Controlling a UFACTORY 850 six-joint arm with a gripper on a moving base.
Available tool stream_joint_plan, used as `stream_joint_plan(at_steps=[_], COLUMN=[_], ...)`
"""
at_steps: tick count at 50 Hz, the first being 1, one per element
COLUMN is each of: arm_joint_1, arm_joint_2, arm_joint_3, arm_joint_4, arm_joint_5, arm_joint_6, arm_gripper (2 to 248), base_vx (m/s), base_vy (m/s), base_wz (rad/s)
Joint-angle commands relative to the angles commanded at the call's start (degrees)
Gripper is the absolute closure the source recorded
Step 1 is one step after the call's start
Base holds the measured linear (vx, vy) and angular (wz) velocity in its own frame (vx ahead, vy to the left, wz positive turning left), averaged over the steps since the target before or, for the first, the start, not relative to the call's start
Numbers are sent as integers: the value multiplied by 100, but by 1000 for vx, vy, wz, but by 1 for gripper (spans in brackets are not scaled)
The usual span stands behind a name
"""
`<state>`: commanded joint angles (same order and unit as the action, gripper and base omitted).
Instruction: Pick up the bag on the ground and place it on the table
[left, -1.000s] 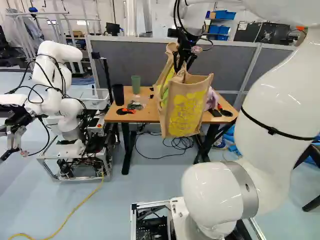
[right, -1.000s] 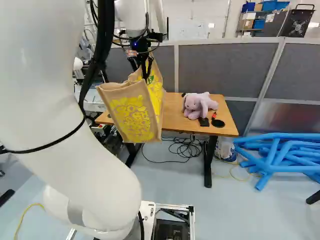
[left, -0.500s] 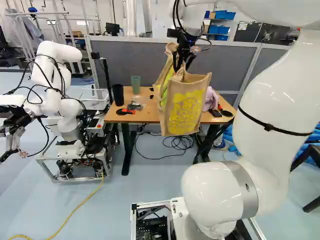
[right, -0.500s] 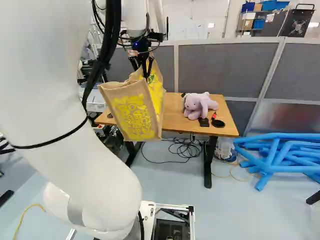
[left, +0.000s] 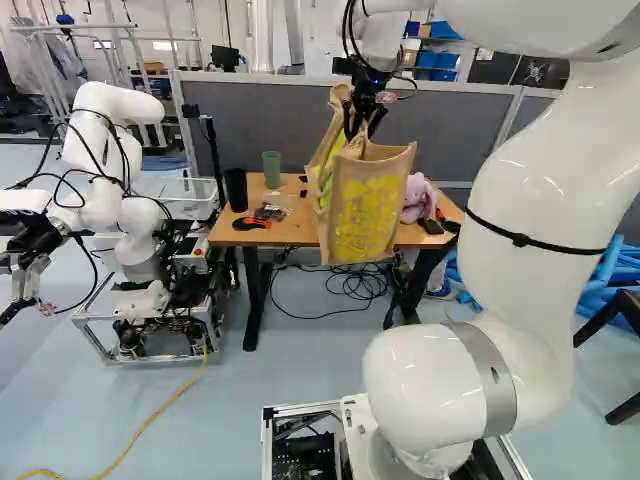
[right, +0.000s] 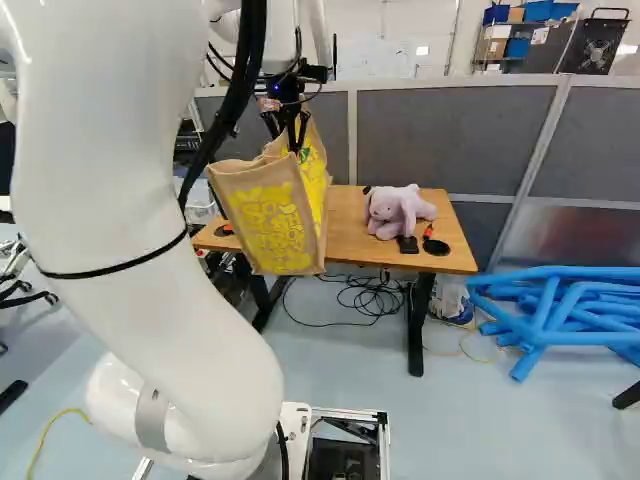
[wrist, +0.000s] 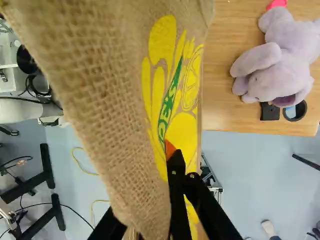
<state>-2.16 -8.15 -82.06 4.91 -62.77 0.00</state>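
Bag (left: 366, 215) and arm (left: 545, 205) had shifted together: half a second on, the bag hung slightly farther ahead, carried by the claw (left: 361, 128), while the base and the table (right: 350, 225) had kept their places. It was near the middle of the left base view and left of the middle in the right base view, off the floor but not set down.

The claw was closed on the bag's upper part, with the cloth pinched between its fingers. Held from up there, the bag's weight could draw it down below the grip, and it hung roughly upright with a slight tilt, its lower end free to meet the wood first. That lower end showed across the table's front edge in both base views; whether any of it touched the wood could not be told.

The toy (right: 398, 211) lay to the right of the bag in the right base view; the black cup (left: 236, 189) and green cup (left: 271, 169) stood left of it in the left base view. The stretch between them seemed the likely landing place. The step in hand looked to be the carry, nearly done. It probably needed more lift and reach before lowering, or the bottom might catch the edge and fold.
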Motion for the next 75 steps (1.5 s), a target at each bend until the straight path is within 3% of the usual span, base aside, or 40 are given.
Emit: stream_joint_plan(at_steps=[49,75], arm_joint_1=[-80,-279], arm_joint_2=[-938,-1304], arm_joint_3=[-1101,-1559], arm_joint_4=[603,331], arm_joint_5=[0,95], arm_joint_6=[0,0], arm_gripper=[229,229], base_vx=[0,0], base_vy=[0,0], base_wz=[0,0])
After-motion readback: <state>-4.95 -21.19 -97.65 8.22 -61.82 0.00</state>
